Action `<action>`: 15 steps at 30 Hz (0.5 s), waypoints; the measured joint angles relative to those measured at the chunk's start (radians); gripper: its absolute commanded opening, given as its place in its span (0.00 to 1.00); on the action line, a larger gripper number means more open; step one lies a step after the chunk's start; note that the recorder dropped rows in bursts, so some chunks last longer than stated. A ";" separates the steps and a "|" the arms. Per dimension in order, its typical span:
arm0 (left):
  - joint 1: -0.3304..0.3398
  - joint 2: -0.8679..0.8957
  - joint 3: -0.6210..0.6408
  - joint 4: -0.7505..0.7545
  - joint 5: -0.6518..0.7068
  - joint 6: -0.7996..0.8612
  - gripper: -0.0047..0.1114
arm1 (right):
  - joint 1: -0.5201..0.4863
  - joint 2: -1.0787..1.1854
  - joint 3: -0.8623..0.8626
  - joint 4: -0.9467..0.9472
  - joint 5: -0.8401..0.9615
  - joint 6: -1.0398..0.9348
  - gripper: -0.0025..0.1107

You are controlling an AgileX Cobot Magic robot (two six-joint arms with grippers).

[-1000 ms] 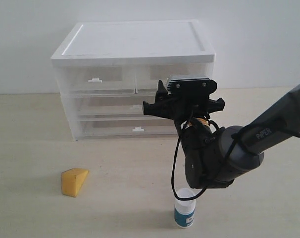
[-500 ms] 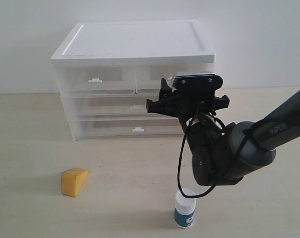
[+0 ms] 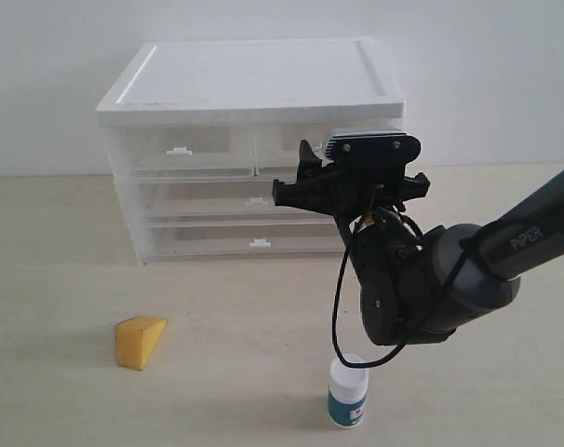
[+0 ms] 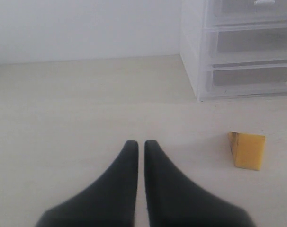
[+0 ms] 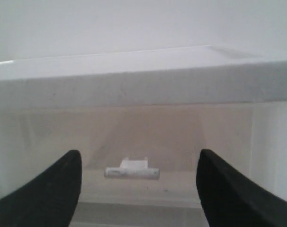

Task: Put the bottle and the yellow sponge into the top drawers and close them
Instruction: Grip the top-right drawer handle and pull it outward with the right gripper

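The bottle (image 3: 347, 393), white-capped with a teal label, stands upright near the front edge, just below the right arm's wrist (image 3: 368, 177). Left of it the yellow sponge (image 3: 140, 341) lies on the table, and it also shows in the left wrist view (image 4: 247, 149). Both top drawers are shut; the left one (image 3: 180, 149) is in full view, the right one partly hidden behind the wrist. My right gripper (image 5: 139, 155) is open and faces the right top drawer's white tab handle (image 5: 132, 171), which sits between the fingers but apart from them. My left gripper (image 4: 141, 143) is shut on nothing, over the table.
The white-topped cabinet (image 3: 254, 79) stands at the back against a white wall, with two full-width drawers (image 3: 226, 237) under the top pair. Its lower corner shows in the left wrist view (image 4: 195, 71). The left arm is out of the exterior view.
The right arm's wrist has shifted slightly up. The bottle and sponge have not moved.
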 measured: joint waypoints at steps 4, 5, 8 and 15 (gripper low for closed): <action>0.000 0.000 0.000 0.000 0.000 0.000 0.08 | 0.003 0.015 -0.011 0.013 -0.016 -0.032 0.57; 0.000 0.000 0.000 0.000 0.000 0.000 0.08 | 0.003 0.015 -0.011 0.013 -0.016 -0.045 0.50; 0.000 0.000 0.000 0.000 0.000 0.000 0.08 | 0.003 0.017 -0.016 0.015 -0.005 -0.054 0.08; 0.000 0.000 0.000 0.000 0.000 0.000 0.08 | 0.003 0.017 -0.021 0.004 0.015 -0.058 0.02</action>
